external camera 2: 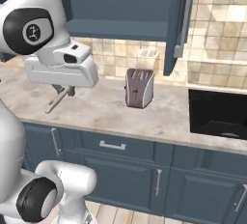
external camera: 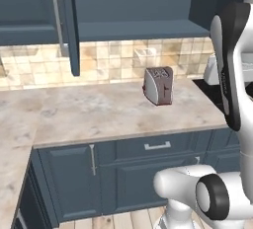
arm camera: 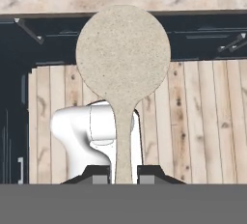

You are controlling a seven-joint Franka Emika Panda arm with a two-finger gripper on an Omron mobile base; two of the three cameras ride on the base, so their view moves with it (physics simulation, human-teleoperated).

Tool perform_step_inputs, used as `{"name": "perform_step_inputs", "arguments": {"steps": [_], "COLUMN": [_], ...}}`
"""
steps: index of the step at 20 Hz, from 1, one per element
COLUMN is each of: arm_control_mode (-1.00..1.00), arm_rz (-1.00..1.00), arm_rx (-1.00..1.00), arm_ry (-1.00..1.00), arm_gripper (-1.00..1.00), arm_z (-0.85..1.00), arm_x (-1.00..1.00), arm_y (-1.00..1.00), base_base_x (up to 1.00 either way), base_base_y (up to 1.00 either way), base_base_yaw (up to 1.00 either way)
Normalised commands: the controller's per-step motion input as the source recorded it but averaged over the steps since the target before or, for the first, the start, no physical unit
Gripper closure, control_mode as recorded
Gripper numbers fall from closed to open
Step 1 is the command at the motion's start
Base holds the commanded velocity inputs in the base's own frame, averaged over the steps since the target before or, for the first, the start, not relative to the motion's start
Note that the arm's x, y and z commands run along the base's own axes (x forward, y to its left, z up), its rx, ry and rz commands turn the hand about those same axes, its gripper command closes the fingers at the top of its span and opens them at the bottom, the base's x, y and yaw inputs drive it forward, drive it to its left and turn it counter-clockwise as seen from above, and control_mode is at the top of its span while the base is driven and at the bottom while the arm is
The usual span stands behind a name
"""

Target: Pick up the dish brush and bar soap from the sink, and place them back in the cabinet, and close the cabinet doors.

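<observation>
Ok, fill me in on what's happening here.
The arm's claw is shut on the brush, gripping its handle with the round head pointing away from the hand. In the right base view the brush handle sticks out below the hand, above the counter. The cabinet above stands open, its door swung out. A toaster sits on the counter.

Toaster [external camera: 158, 85] alone interrupts open counter [external camera: 89, 114] below cabinet [external camera: 133, 6].
</observation>
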Motion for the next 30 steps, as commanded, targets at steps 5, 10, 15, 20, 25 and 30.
{"name": "perform_step_inputs", "arguments": {"steps": [5,10,15,20,25,30], "arm_control_mode": [1.0,1.0,1.0,1.0,1.0,1.0], "arm_rz": [0.0,0.0,0.0,0.0,0.0,0.0], "arm_rx": [0.0,0.0,0.0,0.0,0.0,0.0], "arm_ry": [0.0,0.0,0.0,0.0,0.0,0.0], "arm_gripper": [1.0,1.0,1.0,1.0,1.0,1.0], "arm_z": [0.0,0.0,0.0,0.0,0.0,0.0], "arm_x": [0.0,0.0,0.0,0.0,0.0,0.0], "arm_y": [0.0,0.0,0.0,0.0,0.0,0.0], "base_base_x": [0.29,0.43,0.49,0.38,0.29,0.31], "base_base_y": [0.31,0.34,0.26,0.01,0.0,0.0], "base_base_yaw": [-0.09,-0.08,-0.04,0.0,0.0,0.0]}}
